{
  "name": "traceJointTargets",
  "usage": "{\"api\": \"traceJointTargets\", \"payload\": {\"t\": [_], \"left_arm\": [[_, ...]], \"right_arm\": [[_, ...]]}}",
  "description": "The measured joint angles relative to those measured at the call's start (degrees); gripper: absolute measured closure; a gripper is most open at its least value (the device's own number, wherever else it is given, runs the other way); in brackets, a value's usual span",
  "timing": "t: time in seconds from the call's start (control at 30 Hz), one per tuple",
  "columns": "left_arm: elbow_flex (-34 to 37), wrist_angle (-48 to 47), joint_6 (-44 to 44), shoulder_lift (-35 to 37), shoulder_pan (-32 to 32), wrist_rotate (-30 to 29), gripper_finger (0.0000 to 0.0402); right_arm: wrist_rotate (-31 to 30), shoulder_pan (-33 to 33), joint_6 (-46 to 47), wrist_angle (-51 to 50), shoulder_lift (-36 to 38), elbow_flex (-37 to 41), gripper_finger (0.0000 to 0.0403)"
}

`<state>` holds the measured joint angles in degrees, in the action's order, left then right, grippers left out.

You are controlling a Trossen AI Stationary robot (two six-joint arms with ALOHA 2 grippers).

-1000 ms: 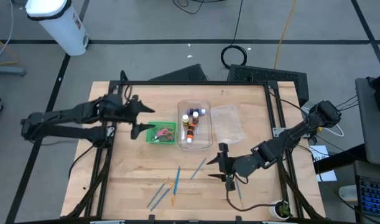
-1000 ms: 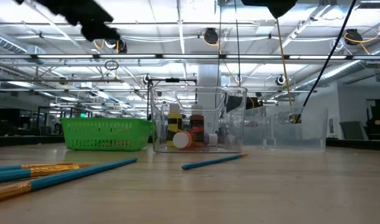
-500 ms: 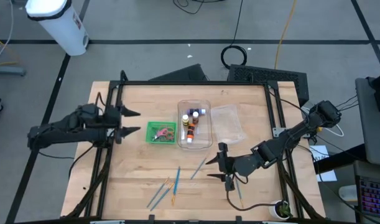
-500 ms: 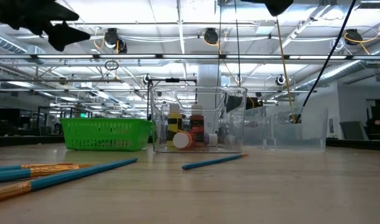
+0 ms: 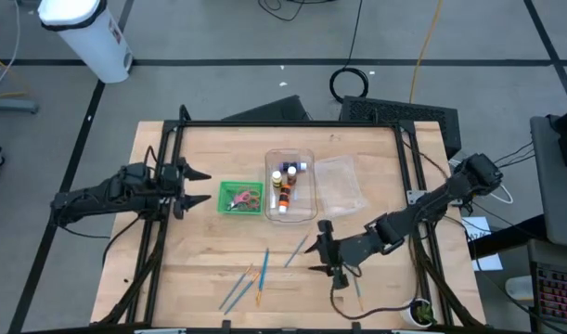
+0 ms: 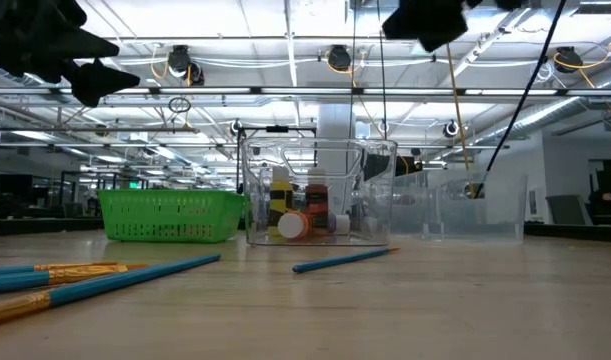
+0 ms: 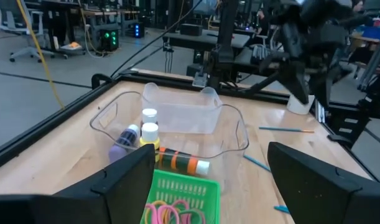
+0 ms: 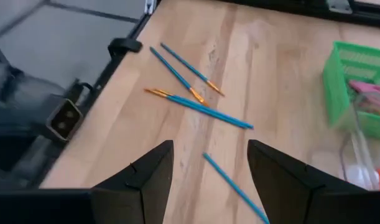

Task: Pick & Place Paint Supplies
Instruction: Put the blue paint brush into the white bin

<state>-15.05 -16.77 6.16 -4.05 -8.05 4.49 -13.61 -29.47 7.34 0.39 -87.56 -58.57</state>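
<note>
Both end effectors, the left wide open and the right part open, hold nothing: left end effector (image 5: 201, 186) beside the green basket (image 5: 239, 199), right end effector (image 5: 321, 253) near blue brushes (image 5: 262, 276)

Green basket (image 5: 239, 199) and clear bin (image 5: 291, 185) crowd centre; brushes (image 5: 249, 281) litter front.
</note>
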Motion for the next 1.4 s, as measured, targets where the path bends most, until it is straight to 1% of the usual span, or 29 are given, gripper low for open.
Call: {"api": "traceJointTargets", "payload": {"t": [0.07, 0.2, 0.37, 0.5, 0.7, 0.87, 1.07, 1.23, 1.4], "left_arm": [[0.00, -0.03, 0.00, -0.03, 0.00, -0.01, 0.0088], [0.00, -0.05, 0.08, -0.05, 0.00, -0.02, 0.0081], [0.00, -0.03, 0.08, -0.05, 0.00, -0.02, 0.0074], [0.00, -0.04, 0.08, -0.05, 0.00, -0.02, 0.0079], [0.00, -0.05, 0.08, -0.05, 0.00, -0.04, 0.0089], [0.00, -0.05, 0.08, -0.05, 0.00, -0.04, 0.0082], [0.00, -0.05, 0.08, -0.05, 0.00, -0.04, 0.0074], [0.00, -0.07, 0.08, -0.05, 0.01, -0.04, 0.0082], [0.00, -0.07, 0.08, -0.05, 0.02, -0.03, 0.0089]], "right_arm": [[-0.06, 0.31, -1.83, 2.08, -3.11, -0.04, 0.0206], [0.10, 1.52, -2.32, 8.38, -9.66, 0.01, 0.0206], [0.13, 2.60, -3.44, 8.66, -15.51, -0.10, 0.0206], [0.11, 2.87, -3.81, 8.78, -18.29, -0.15, 0.0206], [-0.06, 4.54, -3.59, 8.67, -20.34, -0.15, 0.0206], [0.46, 6.18, -2.36, 8.36, -21.96, -0.19, 0.0206], [3.63, 7.03, -2.00, 7.97, -22.05, -0.21, 0.0206], [6.31, 7.45, -1.85, 6.80, -22.02, -0.27, 0.0206], [9.76, 7.93, 1.79, 2.71, -21.89, -0.43, 0.0206]]}}
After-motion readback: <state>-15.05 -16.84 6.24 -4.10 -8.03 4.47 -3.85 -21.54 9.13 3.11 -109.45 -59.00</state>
